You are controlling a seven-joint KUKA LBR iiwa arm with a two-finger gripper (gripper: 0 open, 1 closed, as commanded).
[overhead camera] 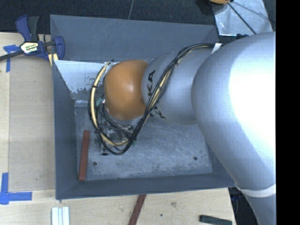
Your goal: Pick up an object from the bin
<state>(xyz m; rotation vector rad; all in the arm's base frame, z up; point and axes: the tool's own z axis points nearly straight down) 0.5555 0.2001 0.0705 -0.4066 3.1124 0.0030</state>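
Reaching low into the grey bin, the gripper is seen just beside a reddish-brown stick lying along the view's left wall, grip state cannot be told; approach step judged, centring over the stick needed next.

We see the silver arm reach into the grey metal bin from the right, its orange wrist cover ringed by black and yellow cables. The gripper hangs low over the left part of the floor — just beside a long reddish-brown stick lying flat along the left wall.
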